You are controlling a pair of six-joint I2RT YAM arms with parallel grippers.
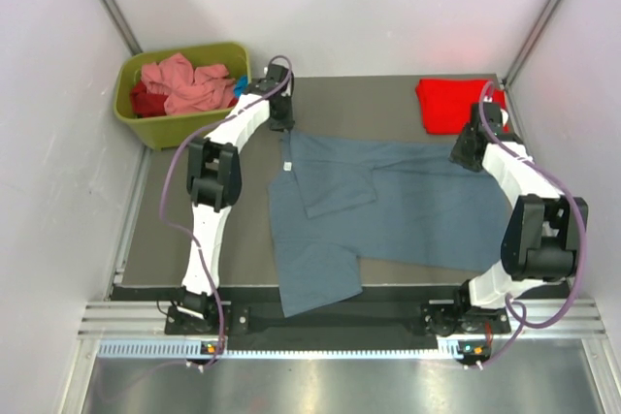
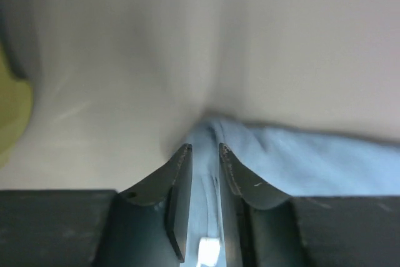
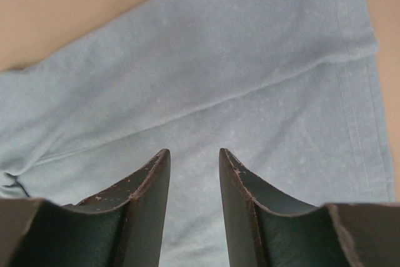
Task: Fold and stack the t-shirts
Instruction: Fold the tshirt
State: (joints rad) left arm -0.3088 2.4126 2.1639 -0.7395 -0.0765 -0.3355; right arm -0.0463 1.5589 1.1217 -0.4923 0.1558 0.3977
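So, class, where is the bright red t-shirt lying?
In the overhead view, the red t-shirt lies folded at the table's far right corner, beyond the spread blue-grey t-shirt.

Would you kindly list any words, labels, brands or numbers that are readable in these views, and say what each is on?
None can be read.
The small white neck label on the slate blue-grey cotton t-shirt is too small to read; nothing else shows print.

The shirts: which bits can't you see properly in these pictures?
- Heaped clothes in the bin, top view: they cover each other, so their number is unclear.
- Red t-shirt: the right wrist view's top edge cuts it off.
- Blue-grey t-shirt, left wrist view: blurred; whether the left end effector pinches it is unclear.
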